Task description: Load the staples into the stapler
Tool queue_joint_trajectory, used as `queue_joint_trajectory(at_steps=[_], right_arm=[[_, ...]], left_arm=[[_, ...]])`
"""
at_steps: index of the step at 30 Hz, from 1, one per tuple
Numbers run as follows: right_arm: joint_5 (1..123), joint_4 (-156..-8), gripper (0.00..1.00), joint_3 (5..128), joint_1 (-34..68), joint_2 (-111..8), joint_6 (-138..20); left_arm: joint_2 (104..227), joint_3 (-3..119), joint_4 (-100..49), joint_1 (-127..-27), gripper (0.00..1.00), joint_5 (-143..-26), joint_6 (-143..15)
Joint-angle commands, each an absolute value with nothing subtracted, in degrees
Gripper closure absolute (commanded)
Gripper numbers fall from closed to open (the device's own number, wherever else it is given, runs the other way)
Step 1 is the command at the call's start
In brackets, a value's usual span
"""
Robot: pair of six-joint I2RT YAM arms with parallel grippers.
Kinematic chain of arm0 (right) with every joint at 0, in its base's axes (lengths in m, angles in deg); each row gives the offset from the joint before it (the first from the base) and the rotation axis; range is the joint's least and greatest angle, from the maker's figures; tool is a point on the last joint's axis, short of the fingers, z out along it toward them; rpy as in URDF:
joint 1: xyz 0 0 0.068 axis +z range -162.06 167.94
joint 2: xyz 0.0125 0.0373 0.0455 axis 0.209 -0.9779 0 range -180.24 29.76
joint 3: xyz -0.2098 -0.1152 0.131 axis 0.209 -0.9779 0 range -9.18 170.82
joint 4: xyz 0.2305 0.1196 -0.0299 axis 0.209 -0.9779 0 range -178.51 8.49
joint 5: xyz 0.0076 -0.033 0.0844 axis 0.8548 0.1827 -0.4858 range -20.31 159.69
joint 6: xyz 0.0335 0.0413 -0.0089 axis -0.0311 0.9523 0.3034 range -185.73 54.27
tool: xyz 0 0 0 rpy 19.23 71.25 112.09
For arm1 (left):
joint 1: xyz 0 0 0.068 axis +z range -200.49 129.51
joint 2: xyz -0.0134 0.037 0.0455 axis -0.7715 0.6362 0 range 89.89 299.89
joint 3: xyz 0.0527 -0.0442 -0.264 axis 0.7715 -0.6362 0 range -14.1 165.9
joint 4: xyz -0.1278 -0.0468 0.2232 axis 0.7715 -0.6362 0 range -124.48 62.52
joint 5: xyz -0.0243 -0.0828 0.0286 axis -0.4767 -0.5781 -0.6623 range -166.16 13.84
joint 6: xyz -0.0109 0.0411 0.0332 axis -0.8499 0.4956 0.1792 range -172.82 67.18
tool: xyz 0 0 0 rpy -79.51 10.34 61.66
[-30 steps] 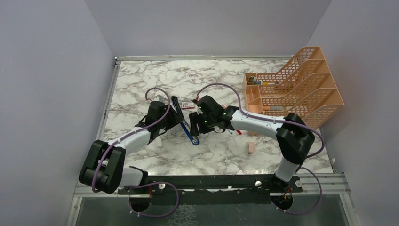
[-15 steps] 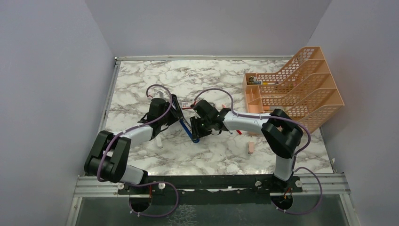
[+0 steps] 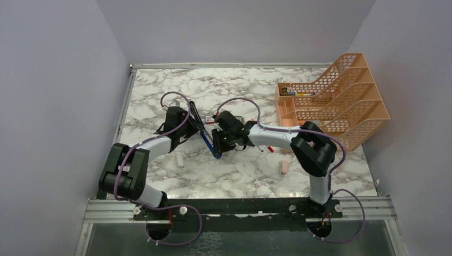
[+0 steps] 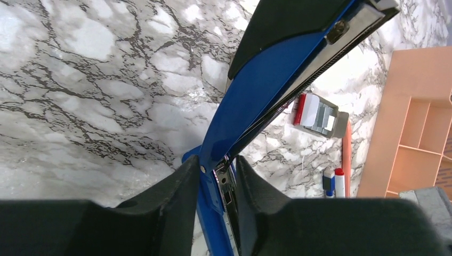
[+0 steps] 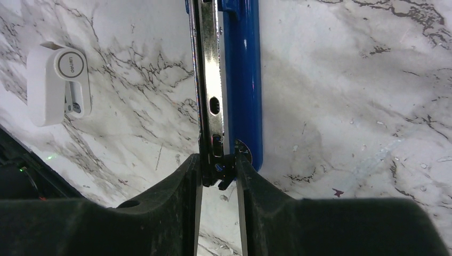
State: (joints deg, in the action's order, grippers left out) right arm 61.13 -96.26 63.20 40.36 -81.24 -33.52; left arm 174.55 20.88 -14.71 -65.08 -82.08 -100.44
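The blue stapler (image 3: 209, 144) lies open on the marble table between both grippers. In the left wrist view its blue top arm (image 4: 266, 85) is swung up and away from the base. My left gripper (image 4: 217, 173) is shut on the stapler's hinge end. In the right wrist view the silver channel (image 5: 209, 80) lies beside the blue body (image 5: 242, 80), and my right gripper (image 5: 218, 169) is shut on the channel's near end. The staples box (image 4: 318, 114), a red-and-white sleeve with a grey tray, lies on the table beyond the stapler.
An orange mesh file organizer (image 3: 333, 104) stands at the back right. A pink eraser (image 3: 284, 168) lies near the right arm. A small white oblong block (image 5: 58, 82) lies left of the stapler. Blue-capped and red-capped pens (image 4: 334, 182) lie by the organizer.
Both grippers and the stapler they hold have shifted a little left and away from the arm bases. Both arms' elbows have folded inward.
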Motion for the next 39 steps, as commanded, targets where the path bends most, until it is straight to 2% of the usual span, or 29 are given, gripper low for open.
queue_joint_trajectory(at_steps=[1, 6, 11, 15, 20, 24, 29, 39], right_arm=[[63.7, -95.8, 0.66, 65.1, 40.4, -81.5, -32.8], [64.9, -97.0, 0.54, 65.6, 40.4, -79.0, -32.9], [65.7, -97.7, 0.46, 65.2, 40.4, -75.3, -33.6], [66.0, -97.7, 0.43, 64.3, 40.8, -72.4, -34.4], [71.3, -98.3, 0.38, 65.1, 46.1, -70.7, -34.7], [73.9, -97.4, 0.31, 67.1, 51.5, -73.3, -32.6], [75.0, -97.5, 0.29, 73.7, 56.4, -80.1, -31.9], [81.3, -99.4, 0.28, 88.0, 59.8, -93.7, -33.5]], left_arm=[[173.0, 22.7, -17.3, -64.2, 0.63, -84.3, -100.0], [169.3, 23.9, -23.5, -64.2, 0.52, -85.9, -97.5], [163.4, 24.9, -32.8, -64.2, 0.47, -83.3, -94.4], [157.4, 27.3, -41.9, -64.0, 0.43, -74.9, -91.5], [149.5, 34.3, -51.2, -63.8, 0.31, -63.8, -85.8], [145.5, 40.9, -55.4, -63.8, 0.25, -58.1, -81.3], [143.5, 47.6, -59.4, -63.8, 0.23, -53.3, -78.2], [142.2, 50.8, -60.9, -63.8, 0.21, -54.0, -76.5]])
